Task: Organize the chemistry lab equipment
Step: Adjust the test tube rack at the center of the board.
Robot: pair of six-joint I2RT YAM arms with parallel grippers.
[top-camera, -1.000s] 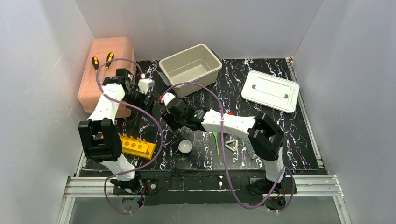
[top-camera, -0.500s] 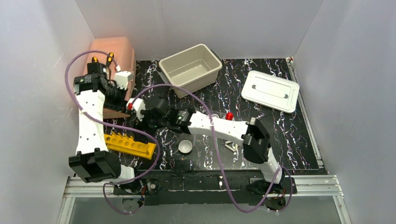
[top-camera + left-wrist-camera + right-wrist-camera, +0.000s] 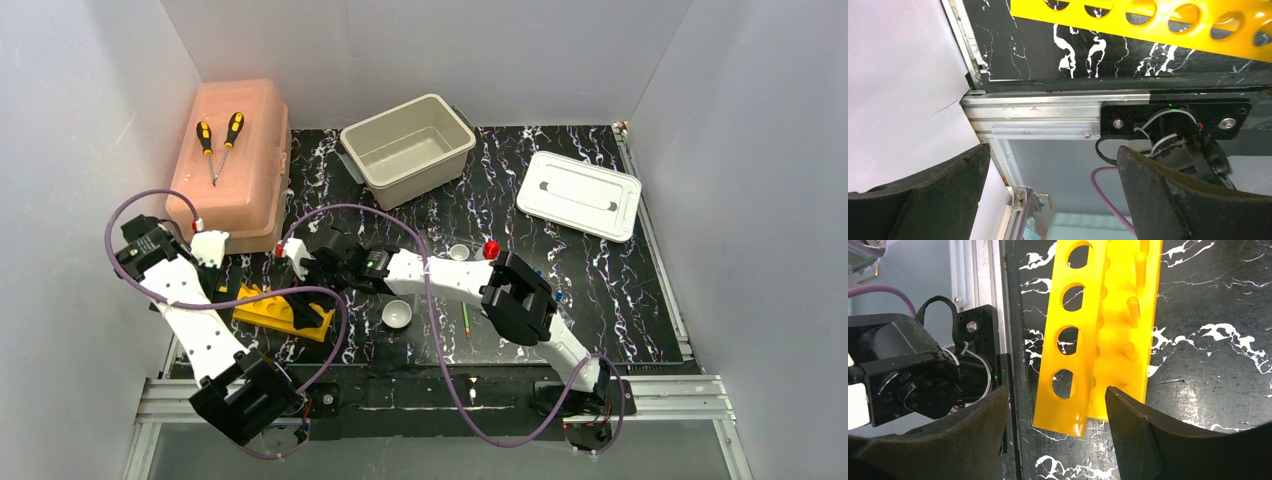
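1. Top external view: yellow slotted tube rack (image 3: 262,305) is being shown lying by the near-left corner of the tabletop, slanted against the near edge.
2. Right gripper (image 3: 305,312) is being held over the rack's right end, with the right arm being stretched across from the right side.
3. Right wrist view: right gripper (image 3: 1055,390) is being held spread, and one end of the rack (image 3: 1098,330) is being framed between the two fingers. Contact cannot be told.
4. Left gripper (image 3: 207,250) is being held over the near-left corner, in front of the pink box (image 3: 230,175).
5. Left wrist view: left gripper (image 3: 1053,150) is being held wide apart over the near-edge rail, with the rack (image 3: 1168,22) being seen beyond it.
6. White bowl (image 3: 397,314) is being seen near the middle of the near edge. Green spoon (image 3: 466,320) is being partly hidden by the right arm, to the bowl's right.
7. Red-capped squeeze bottle (image 3: 490,249) and small clear glass vessel (image 3: 459,252) are being seen mid-table, side by side.
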